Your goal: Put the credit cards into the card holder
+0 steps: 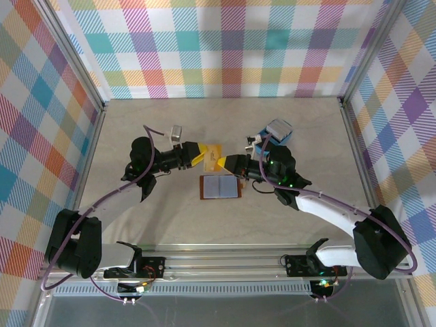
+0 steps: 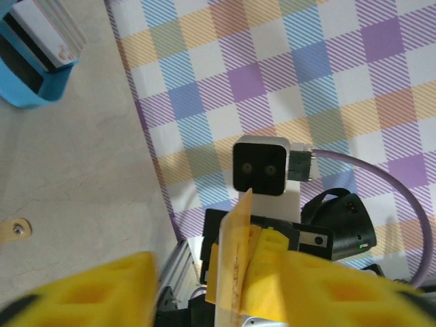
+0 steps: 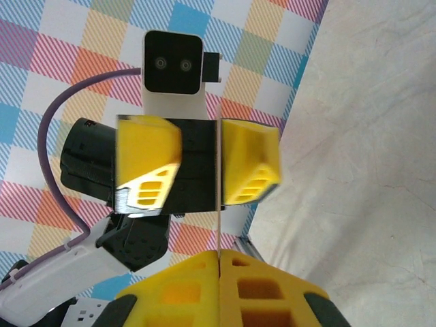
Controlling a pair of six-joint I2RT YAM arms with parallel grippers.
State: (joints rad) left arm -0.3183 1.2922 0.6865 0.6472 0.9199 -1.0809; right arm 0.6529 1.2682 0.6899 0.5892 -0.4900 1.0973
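A thin orange-tinted credit card (image 1: 216, 154) hangs in the air between my two grippers, above the table. My right gripper (image 1: 227, 162) is shut on it; in the right wrist view the card (image 3: 219, 214) is edge-on, pinched where my right gripper (image 3: 219, 262) meets. My left gripper (image 1: 199, 155) is open, its yellow fingers (image 3: 146, 163) standing either side of the card, which rests against one of them. In the left wrist view the card (image 2: 235, 252) stands upright between my spread left fingers (image 2: 88, 293). The brown card holder (image 1: 220, 187) lies open on the table just below.
A blue plastic tray (image 1: 278, 133) with more whitish cards (image 2: 44, 34) sits at the back right, behind the right arm. Checkered walls enclose the table on three sides. Aluminium rails run along the near edge.
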